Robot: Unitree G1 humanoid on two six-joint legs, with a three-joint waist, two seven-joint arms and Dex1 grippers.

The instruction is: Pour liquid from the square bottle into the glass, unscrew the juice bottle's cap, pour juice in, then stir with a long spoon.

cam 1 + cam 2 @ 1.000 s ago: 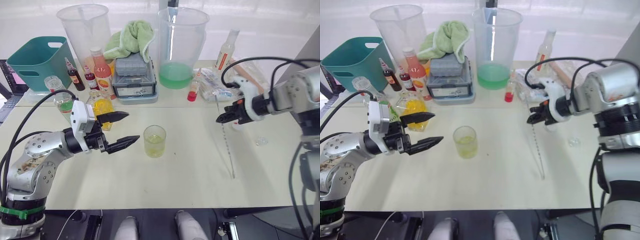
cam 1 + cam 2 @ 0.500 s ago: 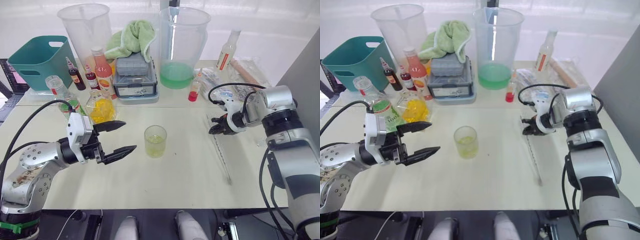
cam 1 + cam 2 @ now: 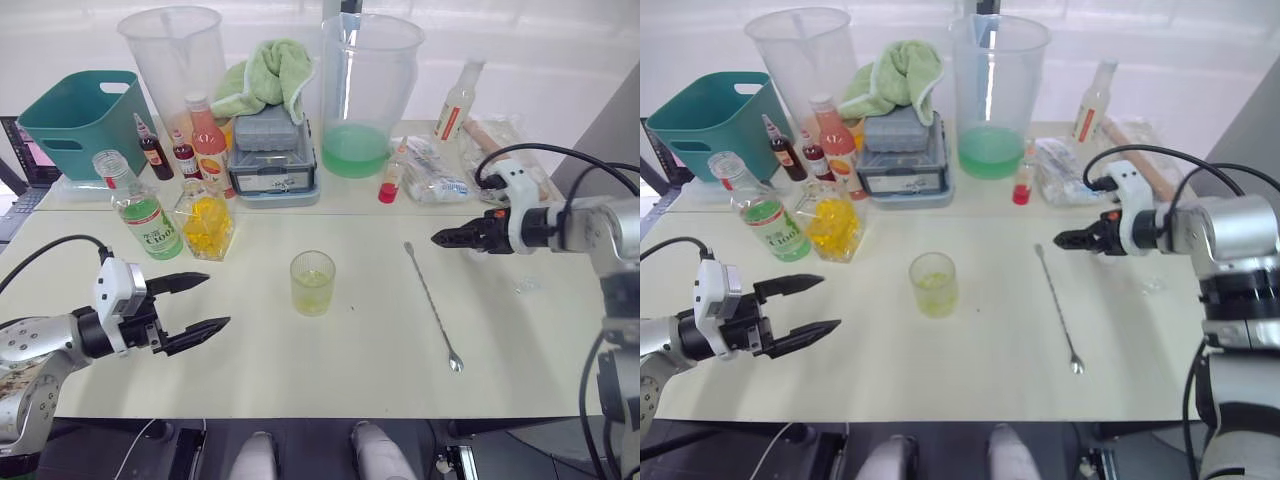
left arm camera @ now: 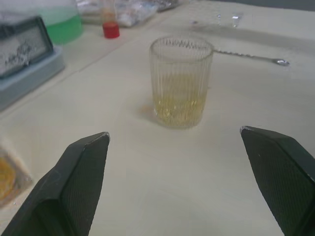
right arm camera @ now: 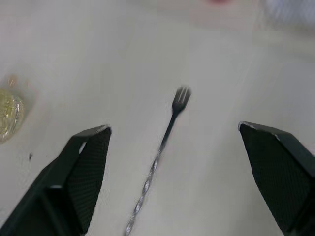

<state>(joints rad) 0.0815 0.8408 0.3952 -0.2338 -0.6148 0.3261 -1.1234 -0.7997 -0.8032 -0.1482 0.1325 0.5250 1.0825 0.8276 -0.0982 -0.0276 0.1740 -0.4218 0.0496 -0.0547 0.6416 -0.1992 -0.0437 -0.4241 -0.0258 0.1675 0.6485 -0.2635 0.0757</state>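
The glass (image 3: 312, 283), ribbed and holding a little yellowish liquid, stands mid-table and shows in the left wrist view (image 4: 181, 82). The square bottle (image 3: 205, 220) with yellow contents stands behind and to its left. Beside that is the juice bottle (image 3: 140, 207), green, its neck bare; the cap lies on the table at the right, partly hidden by my right gripper. The long spoon (image 3: 430, 303) lies flat on the table right of the glass, its forked end (image 5: 181, 96) toward the back. My right gripper (image 3: 438, 240) hovers open just right of the spoon's far end, empty. My left gripper (image 3: 215, 300) is open and empty, left of the glass.
Along the back stand two big clear pitchers (image 3: 370, 90), a teal basket (image 3: 75, 120), a grey box (image 3: 270, 155) under a green towel, an orange-pink bottle (image 3: 207, 145), small dark red bottles and some packets (image 3: 440, 180). A small clear round thing (image 3: 525, 286) lies at the right.
My right gripper has opened and let go of the spoon, which now lies free on the table. My left arm has drawn back leftward, away from the glass.
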